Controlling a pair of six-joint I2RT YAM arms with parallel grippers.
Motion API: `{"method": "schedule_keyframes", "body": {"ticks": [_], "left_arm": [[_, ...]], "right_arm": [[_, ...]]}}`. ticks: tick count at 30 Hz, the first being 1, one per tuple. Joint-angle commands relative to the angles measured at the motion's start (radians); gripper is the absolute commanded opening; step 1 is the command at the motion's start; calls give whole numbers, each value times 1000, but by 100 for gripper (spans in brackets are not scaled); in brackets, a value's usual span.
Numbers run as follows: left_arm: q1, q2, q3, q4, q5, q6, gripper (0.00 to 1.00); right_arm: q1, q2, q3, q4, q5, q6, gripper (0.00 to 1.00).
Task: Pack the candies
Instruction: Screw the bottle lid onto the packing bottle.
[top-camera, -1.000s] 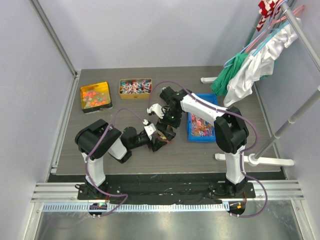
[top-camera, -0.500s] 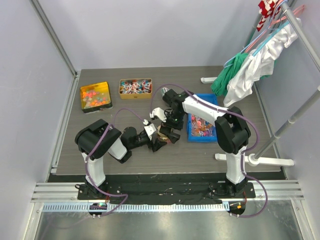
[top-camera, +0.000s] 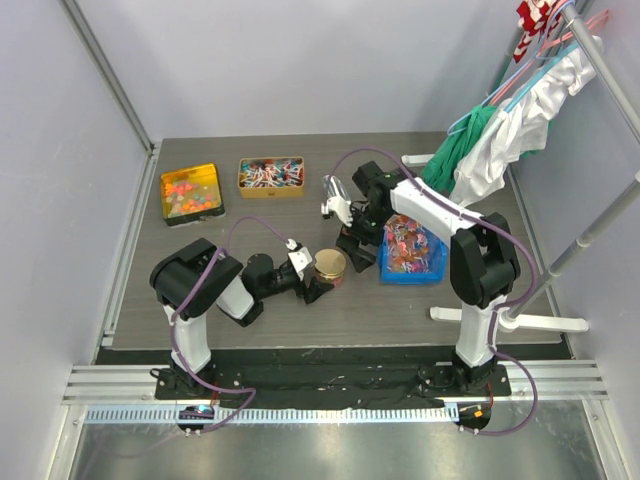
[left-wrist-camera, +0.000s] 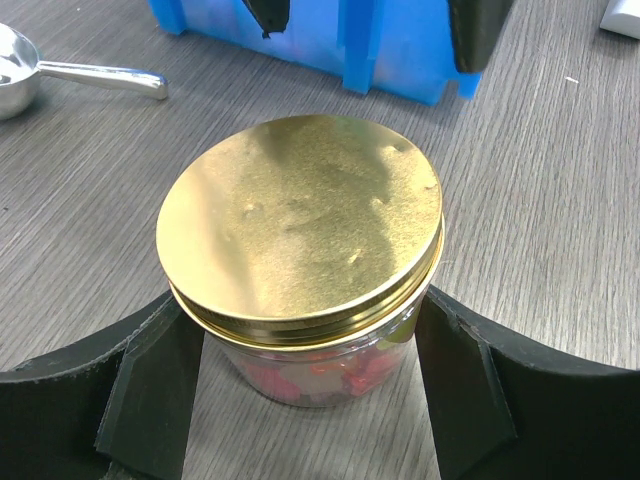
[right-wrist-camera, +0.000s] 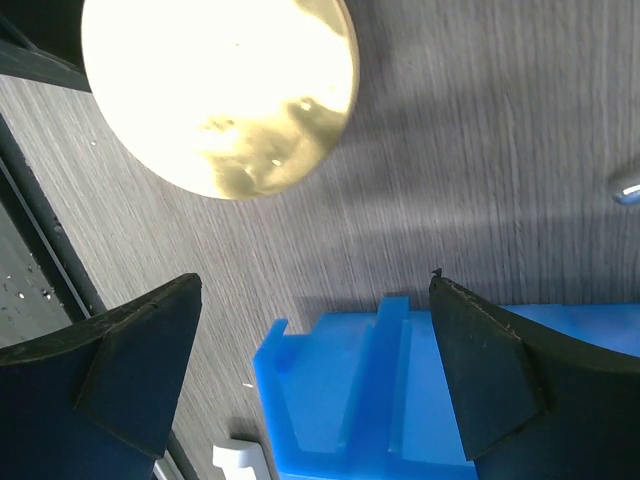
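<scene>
L gripper (left-wrist-camera: 305, 300) clamps gold-lidded jar (left-wrist-camera: 300, 210), upright on table (left-wrist-camera: 560, 200) – red candies (left-wrist-camera: 330, 372) inside. R gripper (right-wrist-camera: 315, 285) spread wide, empty – over blue bin (right-wrist-camera: 330, 400) edge.

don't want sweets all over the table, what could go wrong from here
The left pincer clasps the jar under its gold lid; whether the lid is tight cannot be seen, so tilting might spill the candies. The open right pincer hangs over the blue bin's edge, beside the jar; a sideways move could knock either.
</scene>
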Motion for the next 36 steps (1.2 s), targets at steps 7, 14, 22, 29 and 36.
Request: {"method": "schedule_keyframes", "body": {"ticks": [7, 14, 22, 29, 36], "left_arm": [[-7, 8, 9, 205, 12, 10, 57], [-7, 8, 9, 205, 18, 10, 57], [-7, 9, 11, 205, 23, 10, 57], [-7, 9, 11, 205, 24, 12, 57], [-7, 9, 11, 205, 29, 15, 57]], "right_arm": [[-107, -52, -53, 4, 20, 10, 100], [-109, -63, 12, 68, -123, 108, 98], [-49, 0, 74, 184, -158, 264, 77], [45, 37, 54, 227, -108, 311, 75], [85, 95, 49, 242, -47, 323, 73]]}}
